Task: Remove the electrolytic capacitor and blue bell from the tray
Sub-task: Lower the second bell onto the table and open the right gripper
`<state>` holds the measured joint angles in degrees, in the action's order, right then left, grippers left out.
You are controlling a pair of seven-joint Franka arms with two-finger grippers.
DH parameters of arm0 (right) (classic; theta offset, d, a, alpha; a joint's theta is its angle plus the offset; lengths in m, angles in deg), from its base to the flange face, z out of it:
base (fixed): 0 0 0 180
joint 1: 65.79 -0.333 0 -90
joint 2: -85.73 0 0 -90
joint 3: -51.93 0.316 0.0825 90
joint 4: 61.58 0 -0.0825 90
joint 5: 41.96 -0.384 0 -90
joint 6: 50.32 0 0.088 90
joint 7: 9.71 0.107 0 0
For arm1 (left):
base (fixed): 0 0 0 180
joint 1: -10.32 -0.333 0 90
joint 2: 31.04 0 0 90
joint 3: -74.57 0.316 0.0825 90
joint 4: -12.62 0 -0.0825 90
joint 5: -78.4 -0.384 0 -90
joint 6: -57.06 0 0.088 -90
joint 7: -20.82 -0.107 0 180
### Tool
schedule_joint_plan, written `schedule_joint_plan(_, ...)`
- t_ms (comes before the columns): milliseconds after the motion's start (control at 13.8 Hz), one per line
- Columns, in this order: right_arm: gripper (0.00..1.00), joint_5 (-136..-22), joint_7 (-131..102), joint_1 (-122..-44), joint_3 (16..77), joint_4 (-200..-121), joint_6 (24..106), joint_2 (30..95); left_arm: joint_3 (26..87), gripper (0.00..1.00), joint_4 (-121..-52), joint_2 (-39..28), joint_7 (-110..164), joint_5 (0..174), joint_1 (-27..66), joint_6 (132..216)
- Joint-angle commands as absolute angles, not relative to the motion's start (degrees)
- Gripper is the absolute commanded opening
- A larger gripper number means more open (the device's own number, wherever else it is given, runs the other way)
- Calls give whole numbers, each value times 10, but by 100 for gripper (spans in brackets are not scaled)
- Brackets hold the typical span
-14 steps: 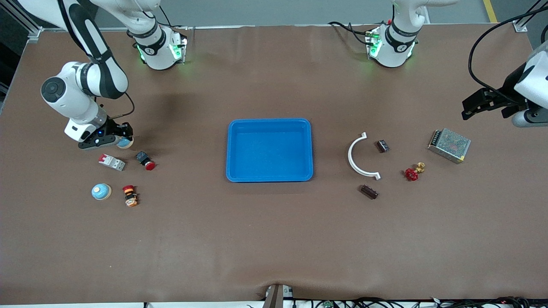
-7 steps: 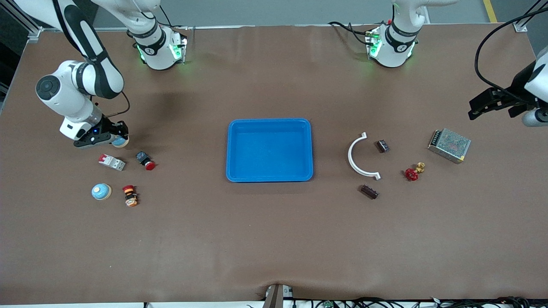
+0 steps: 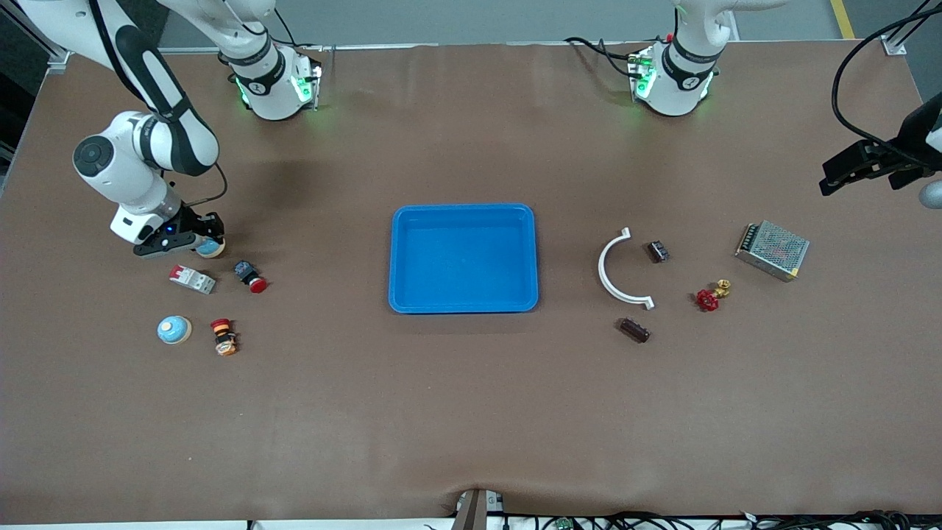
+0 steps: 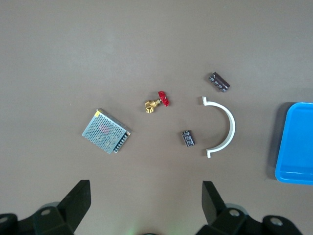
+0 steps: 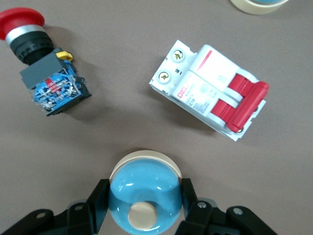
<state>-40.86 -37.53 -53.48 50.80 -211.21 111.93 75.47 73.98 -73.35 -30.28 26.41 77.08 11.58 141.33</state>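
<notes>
A brown mat covers the table (image 3: 441,412); nearest the front camera lie a blue bell (image 3: 174,330) toward the right arm's end and a dark capacitor (image 3: 634,330) toward the left arm's; farther, the blue tray (image 3: 401,258) sits mid-table; beside the circuit breaker (image 5: 210,92), the right tool (image 5: 143,201) is clenched on a second blue bell (image 5: 144,193); the left tool (image 4: 144,210), released and wide, hangs over the table's end near the power supply (image 4: 106,131); grey floor shows at the top.
</notes>
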Motion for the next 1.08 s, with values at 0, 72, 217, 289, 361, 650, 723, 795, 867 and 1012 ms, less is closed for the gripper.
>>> schedule_joint_plan(0,0,-406,-384,-523,517,-2120,1133,753,738,100,-734,-313,257,780,114,1400)
schedule_joint_plan(72,0,-406,-384,-523,517,-2120,1133,750,738,100,-734,-314,258,780,114,1400)
schedule_joint_plan(217,0,-406,-384,-522,517,-2120,1138,746,739,100,-734,-315,259,780,114,1400)
schedule_joint_plan(289,0,-406,-384,-521,517,-2119,1139,740,738,100,-735,-315,260,780,114,1398)
schedule_joint_plan(361,33,-406,-383,-517,517,-2118,1139,740,738,100,-735,-315,261,780,115,1398)
schedule_joint_plan(650,100,-406,-383,-515,517,-2118,1132,744,733,100,-736,-315,261,781,116,1399)
schedule_joint_plan(723,100,-406,-381,-517,518,-2117,1125,752,730,100,-737,-315,261,781,116,1400)
schedule_joint_plan(795,100,-406,-380,-518,518,-2113,1099,763,729,100,-738,-316,260,781,116,1400)
schedule_joint_plan(867,100,-406,-378,-521,518,-2105,1063,779,728,100,-740,-317,260,781,116,1401)
schedule_joint_plan(1012,100,-406,-372,-526,523,-2072,985,794,729,100,-745,-324,258,781,115,1412)
